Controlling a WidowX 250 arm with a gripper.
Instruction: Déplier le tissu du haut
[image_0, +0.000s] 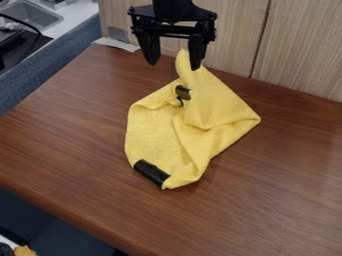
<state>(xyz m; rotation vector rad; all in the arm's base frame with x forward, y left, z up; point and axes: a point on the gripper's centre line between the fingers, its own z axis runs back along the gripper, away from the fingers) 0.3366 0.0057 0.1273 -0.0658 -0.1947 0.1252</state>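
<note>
Two fingers (151, 49) spread wide, black hand (174, 66), one overlapping yellow cloth (215, 106), contact unclear

Cloth (150, 137) – matt; table (73, 130) – smooth wood.

- Table (280, 200): brown, wood grain
- Back wall (304, 50): lt wood-grain panels, dk vert seam (262, 37) R of ctr
- Blue-gray band (30, 82) along table's L side
- Gray sink (33, 14) in pale counter (77, 14), top L
- Dk blue surface (47, 220), btm L
</note>
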